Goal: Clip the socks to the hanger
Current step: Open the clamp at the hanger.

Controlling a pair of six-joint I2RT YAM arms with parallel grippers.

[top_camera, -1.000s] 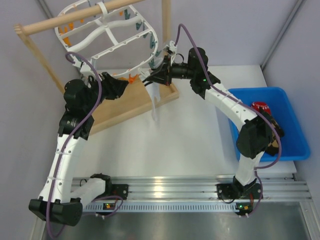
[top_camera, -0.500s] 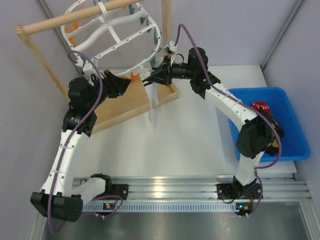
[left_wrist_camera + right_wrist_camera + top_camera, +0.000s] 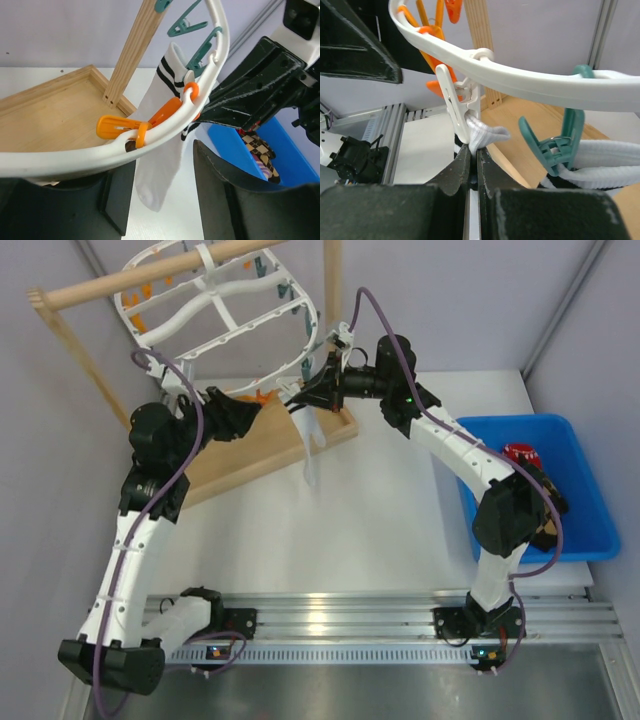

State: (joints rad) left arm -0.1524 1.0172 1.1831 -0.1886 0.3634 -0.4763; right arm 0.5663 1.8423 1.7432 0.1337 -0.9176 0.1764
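Step in hand: clipping the sock point(image 3: 311, 455) at 5 o'clock on the hanger point(image 3: 75, 160). Right gripper point(image 3: 470, 152) — fully shut — pinches its cuff under a white clip point(image 3: 451, 100). Left gripper point(image 3: 160, 167) is below the rim, half open, gripping nothing. Next: confirm clip bite, then release.

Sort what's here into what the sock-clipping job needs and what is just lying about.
For the job: white sock, hanger, white clip, checked sock.
Just there: wooden rack, blue bin.
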